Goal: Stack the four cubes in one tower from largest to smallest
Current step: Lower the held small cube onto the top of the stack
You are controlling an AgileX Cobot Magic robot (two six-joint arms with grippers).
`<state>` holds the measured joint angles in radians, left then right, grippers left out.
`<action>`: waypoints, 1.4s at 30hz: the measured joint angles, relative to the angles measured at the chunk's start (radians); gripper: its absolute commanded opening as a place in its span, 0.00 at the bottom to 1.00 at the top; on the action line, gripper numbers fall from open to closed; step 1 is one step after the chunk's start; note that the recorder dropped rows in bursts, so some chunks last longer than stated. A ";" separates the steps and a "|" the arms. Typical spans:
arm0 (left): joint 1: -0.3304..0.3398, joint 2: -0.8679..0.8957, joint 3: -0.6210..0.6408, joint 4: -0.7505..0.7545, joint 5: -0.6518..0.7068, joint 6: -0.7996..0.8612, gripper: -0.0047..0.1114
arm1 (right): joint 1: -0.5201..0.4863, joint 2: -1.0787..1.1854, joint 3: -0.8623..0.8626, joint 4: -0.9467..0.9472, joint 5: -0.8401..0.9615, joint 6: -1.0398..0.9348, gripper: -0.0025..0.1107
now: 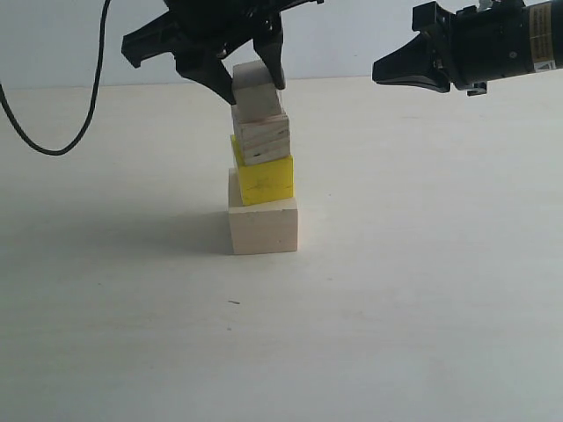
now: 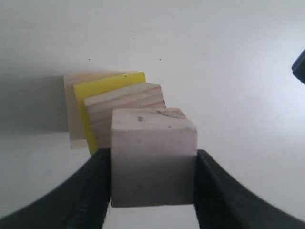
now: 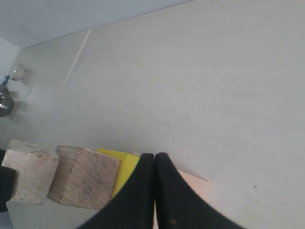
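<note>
A tower stands mid-table: the large pale wood cube (image 1: 263, 225) at the base, the bright yellow cube (image 1: 264, 178) on it, the layered plywood cube (image 1: 261, 136) above. On top sits the smallest pale cube (image 1: 257, 90), tilted, with my left gripper (image 1: 250, 77) shut on it from both sides. In the left wrist view the smallest cube (image 2: 152, 155) fills the gap between the black fingers (image 2: 93, 186), with the plywood (image 2: 121, 102), yellow (image 2: 107, 83) and base (image 2: 71, 114) cubes below. My right gripper (image 1: 387, 70) hovers shut and empty to the right of the tower, its tips (image 3: 155, 157) pressed together.
The pale table (image 1: 422, 264) spreads around the tower. A black cable (image 1: 53, 123) hangs at the far left. In the right wrist view small metal objects (image 3: 5, 100) sit near the wall.
</note>
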<state>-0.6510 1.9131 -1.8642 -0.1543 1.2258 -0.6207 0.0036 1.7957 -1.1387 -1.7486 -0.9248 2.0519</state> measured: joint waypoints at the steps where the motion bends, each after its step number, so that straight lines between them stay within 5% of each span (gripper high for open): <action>1: 0.000 0.002 0.000 0.004 0.000 -0.001 0.04 | 0.000 0.000 0.000 0.000 -0.002 0.000 0.02; 5: 0.000 0.002 -0.002 0.023 0.000 -0.001 0.05 | 0.000 0.000 0.000 0.000 -0.002 0.000 0.02; 10: 0.000 0.002 -0.004 0.021 0.000 0.015 0.39 | 0.000 0.000 0.000 0.000 -0.002 0.000 0.02; 42: 0.000 0.002 -0.006 0.023 0.000 0.033 0.39 | 0.000 0.000 0.000 0.000 -0.004 0.000 0.02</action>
<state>-0.6510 1.9156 -1.8701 -0.1312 1.2258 -0.5880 0.0036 1.7957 -1.1387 -1.7486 -0.9288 2.0519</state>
